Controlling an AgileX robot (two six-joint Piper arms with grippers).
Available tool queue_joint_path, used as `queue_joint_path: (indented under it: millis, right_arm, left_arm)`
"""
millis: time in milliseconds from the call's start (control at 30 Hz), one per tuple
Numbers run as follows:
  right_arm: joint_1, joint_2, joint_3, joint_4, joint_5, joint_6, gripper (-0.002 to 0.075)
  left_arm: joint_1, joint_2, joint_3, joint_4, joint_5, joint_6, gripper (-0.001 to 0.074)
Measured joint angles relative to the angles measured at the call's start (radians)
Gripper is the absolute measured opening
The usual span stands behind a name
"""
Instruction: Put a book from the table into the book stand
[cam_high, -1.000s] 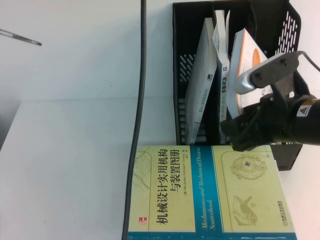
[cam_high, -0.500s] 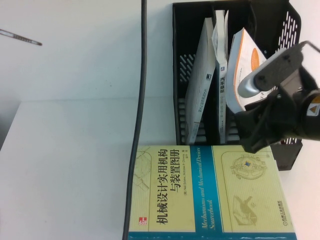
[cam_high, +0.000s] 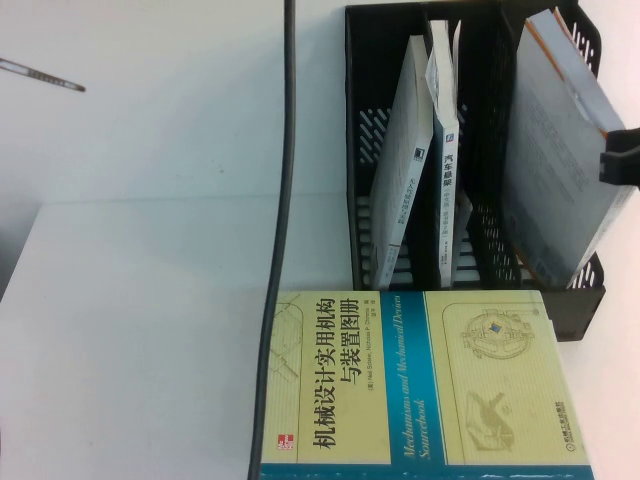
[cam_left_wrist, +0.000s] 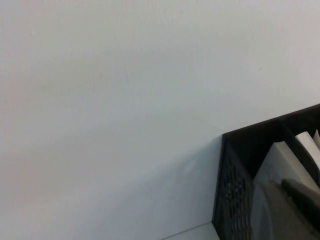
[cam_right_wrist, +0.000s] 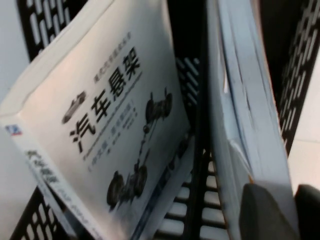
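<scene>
We take the black book stand as our landmark. It sits at the far right of the white table, its perforated walls dividing it into upright slots. Just in front of its near edge lies the largest book, a yellow-and-teal hardcover, flat on the table and running out of the high view's bottom edge. A grey cable crosses the table just left of the stand, and left of the cable the table is bare.

Inside the stand, the rightmost slot holds a grey-covered book, tilted, its top corner above the stand's rim and its foot low in the slot. The left slot holds a white book leaning the same way, and a thinner white-spined book stands in the middle, against the divider.

The right gripper shows only as a dark edge at the stand's right side, beside the grey book; we cannot tell how its fingers stand. The left gripper is high above the table, out of the high view; its fingers are shut on nothing.
</scene>
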Motion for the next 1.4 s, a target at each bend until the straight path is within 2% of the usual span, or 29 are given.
queue_joint_path:
  millis: [233, 500, 667, 967, 1200, 1400]
  right_arm:
    - [-0.008, 0.036, 0.0, 0.008, -0.084, 0.033, 0.0122]
    - [-0.01, 0.107, 0.0, 0.137, -0.277, 0.033, 0.0122]
    - [-0.01, 0.148, -0.016, 0.196, -0.33, 0.036, 0.0122]
    - [-0.01, 0.242, -0.163, 0.21, -0.247, 0.028, 0.0124]
    - [-0.01, 0.25, -0.208, 0.215, -0.127, -0.018, 0.027]
    - [-0.01, 0.195, -0.208, 0.235, -0.094, -0.022, 0.0295]
  left_arm:
    - [0.0, 0.006, 0.0, -0.017, -0.004, 0.0, 0.0001]
    - [0.0, 0.006, 0.0, -0.018, -0.008, 0.0, 0.0001]
    - [0.0, 0.006, 0.0, -0.019, -0.008, -0.001, 0.0001]
    - [0.0, 0.006, 0.001, 0.032, -0.067, -0.03, 0.0]
    - [0.0, 0.006, 0.002, 0.094, -0.029, -0.083, -0.0001]
    - [0.0, -0.036, 0.005, 0.104, -0.05, -0.133, -0.0001]
